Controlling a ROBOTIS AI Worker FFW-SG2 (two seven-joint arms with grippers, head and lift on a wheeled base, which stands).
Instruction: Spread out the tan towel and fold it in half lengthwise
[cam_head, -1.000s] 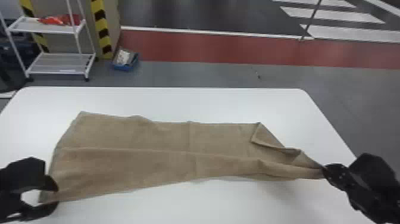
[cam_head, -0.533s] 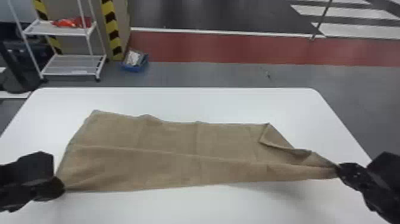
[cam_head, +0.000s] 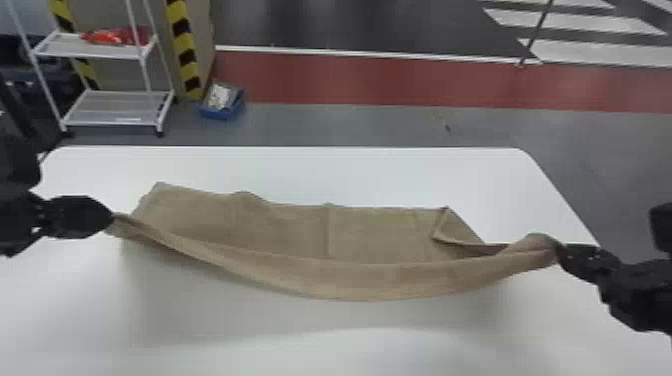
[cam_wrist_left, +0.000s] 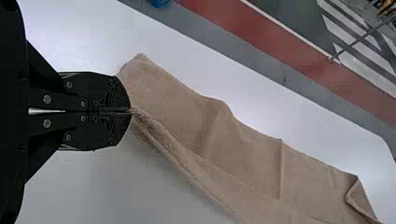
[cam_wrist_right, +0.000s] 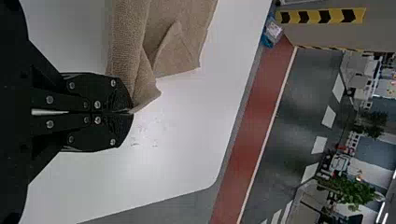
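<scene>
My left gripper (cam_head: 111, 217) is shut on the near left corner of the tan towel (cam_head: 295, 230), holding it above the table. At the towel's right end, my right gripper (cam_head: 559, 250) pinches the other near corner. Between them the near edge sags in a raised band, while the far part lies on the table with a small fold at its far right corner. In the left wrist view the left gripper (cam_wrist_left: 130, 111) has closed fingers on the towel (cam_wrist_left: 187, 112). The right wrist view has the right gripper (cam_wrist_right: 132, 112) shut on the towel's tip (cam_wrist_right: 140, 93).
The white table (cam_head: 350, 170) extends around the towel, with its far edge beyond it. Past the table stand a white shelf rack (cam_head: 100, 107) and a blue bin (cam_head: 220, 112) on the floor.
My left gripper went from open at the near left corner to shut on it. Both grippers have since lifted the near edge and carried it toward the table's far side.
</scene>
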